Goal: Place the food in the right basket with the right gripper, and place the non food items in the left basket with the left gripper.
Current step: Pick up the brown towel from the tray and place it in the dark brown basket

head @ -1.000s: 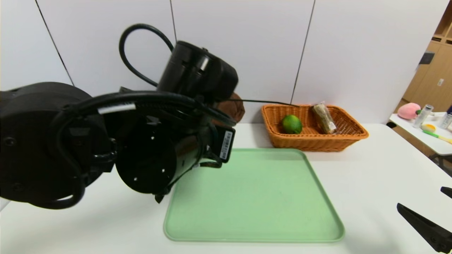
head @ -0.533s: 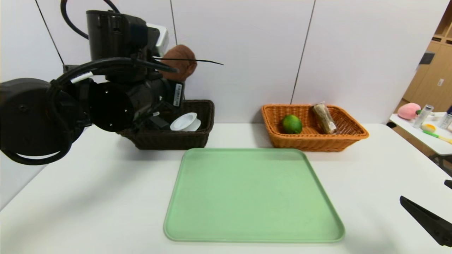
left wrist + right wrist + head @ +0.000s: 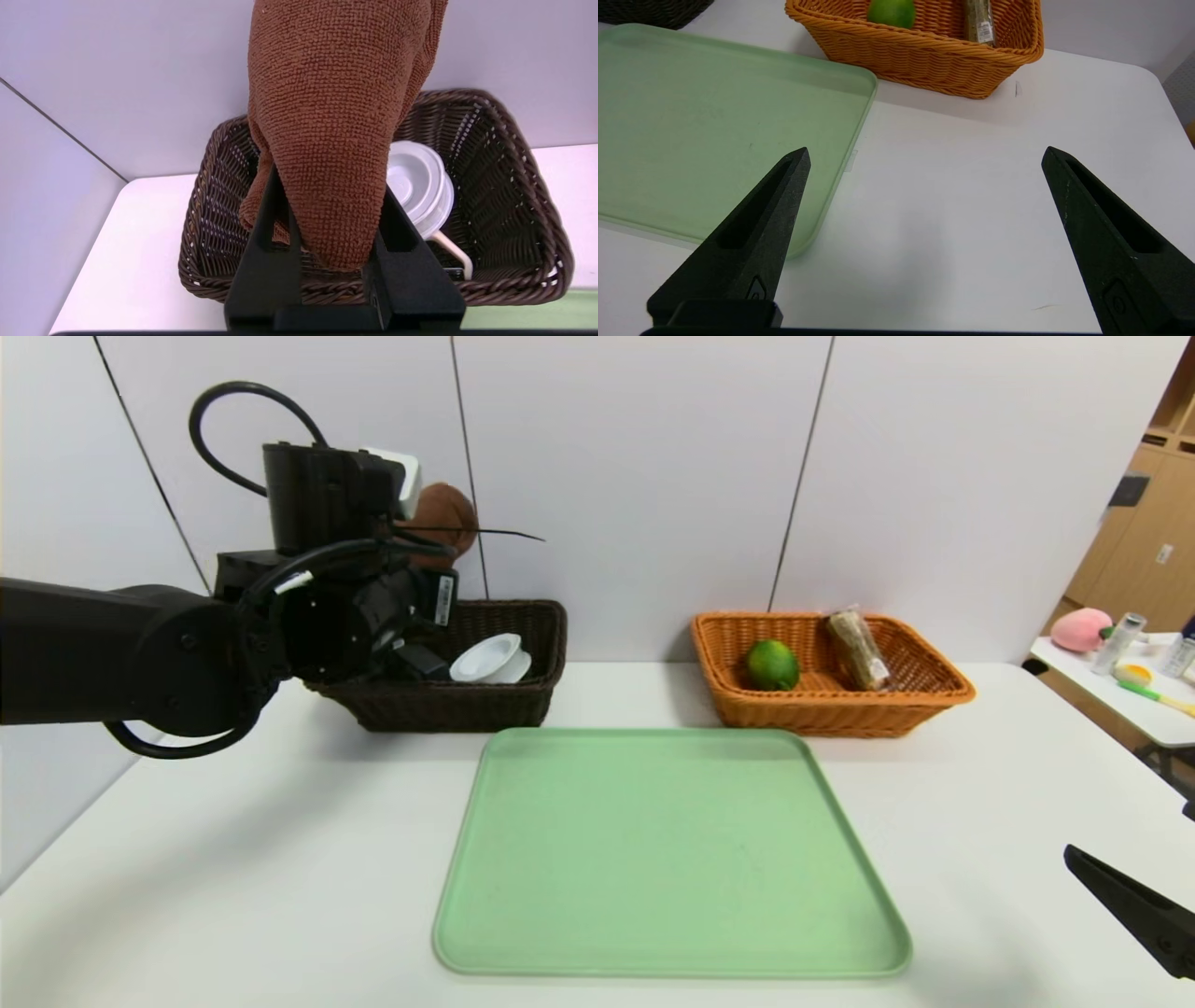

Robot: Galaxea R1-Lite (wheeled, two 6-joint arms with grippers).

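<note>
My left gripper [image 3: 327,186] is shut on a brown cloth [image 3: 336,116] and holds it above the dark brown left basket [image 3: 523,700]; the cloth also shows in the head view [image 3: 439,523]. The dark basket [image 3: 528,196] holds white stacked bowls [image 3: 420,182] with a cream handle beside them. The orange right basket [image 3: 822,714] holds a green lime [image 3: 771,665] and a wrapped snack bar [image 3: 857,649]. My right gripper [image 3: 924,158] is open and empty over the white table at the front right. The green tray [image 3: 672,859] lies bare.
The white table [image 3: 233,896] has a wall right behind both baskets. A side table [image 3: 1120,700] at the far right carries a pink toy and small bottles. The orange basket [image 3: 924,51] and tray edge [image 3: 859,121] lie ahead of my right gripper.
My left arm swung up and away from the tray to the far left, carrying the brown cloth over the dark basket, then lowered a little. The right arm barely moved.
</note>
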